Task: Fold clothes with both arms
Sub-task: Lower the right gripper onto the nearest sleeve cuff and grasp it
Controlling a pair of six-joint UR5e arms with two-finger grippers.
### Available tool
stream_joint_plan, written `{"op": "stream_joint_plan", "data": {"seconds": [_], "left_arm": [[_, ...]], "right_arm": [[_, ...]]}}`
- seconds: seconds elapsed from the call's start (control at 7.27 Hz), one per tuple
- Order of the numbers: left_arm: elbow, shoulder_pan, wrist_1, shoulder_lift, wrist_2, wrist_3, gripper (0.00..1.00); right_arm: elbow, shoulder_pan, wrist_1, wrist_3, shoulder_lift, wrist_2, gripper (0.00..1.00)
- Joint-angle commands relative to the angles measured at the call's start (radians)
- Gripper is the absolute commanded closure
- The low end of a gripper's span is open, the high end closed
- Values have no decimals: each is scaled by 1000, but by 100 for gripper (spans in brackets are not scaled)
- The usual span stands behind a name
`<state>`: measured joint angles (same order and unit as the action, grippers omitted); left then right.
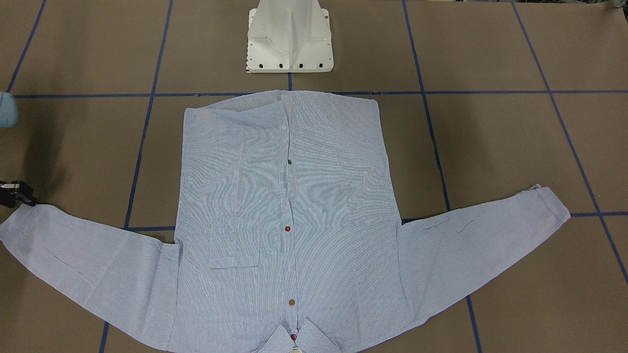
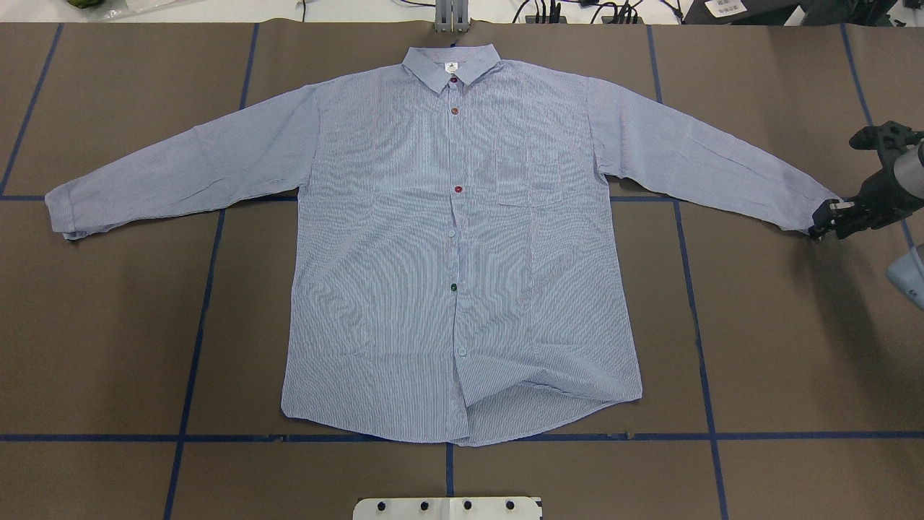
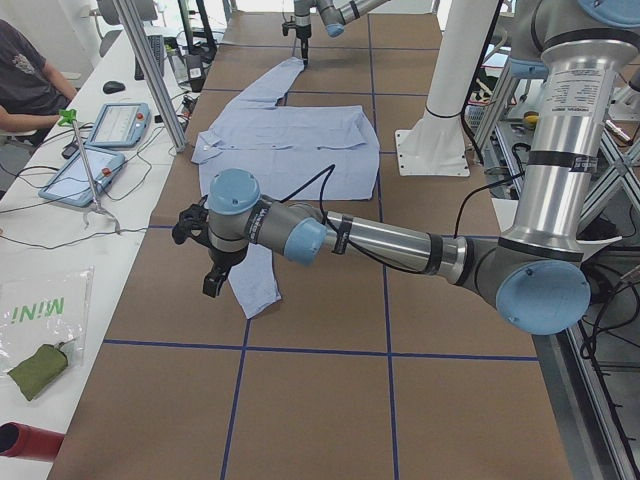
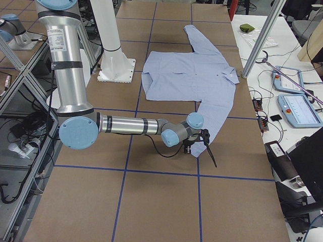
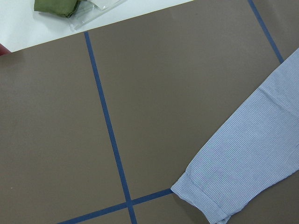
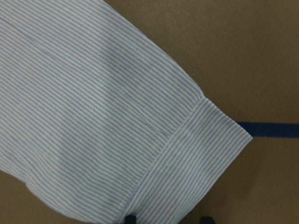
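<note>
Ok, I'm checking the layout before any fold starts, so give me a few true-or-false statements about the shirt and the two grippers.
1. The shirt lies front up, its collar away from the white base. True.
2. Both sleeves are folded across the chest. False: both are spread out to the sides.
3. The right gripper is at a sleeve cuff. True.
4. All the buttons are white. False: there is a green button and a red button too.
5. The left gripper is at the chest pocket. False: it is out by the other sleeve's end.
</note>
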<state>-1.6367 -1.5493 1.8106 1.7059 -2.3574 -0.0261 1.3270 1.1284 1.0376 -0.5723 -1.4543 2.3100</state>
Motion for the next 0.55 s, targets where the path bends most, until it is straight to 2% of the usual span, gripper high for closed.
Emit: {"op": "stream_joint_plan", "data": {"seconds": [0.0,0.41], "left_arm": [[-3,0,-1,3,1,0,0],[-2,0,-1,7,1,0,0]], "right_arm": [[-3,-1,1,0,2,0,45],[-6,1,1,-11,15,0,81]]}}
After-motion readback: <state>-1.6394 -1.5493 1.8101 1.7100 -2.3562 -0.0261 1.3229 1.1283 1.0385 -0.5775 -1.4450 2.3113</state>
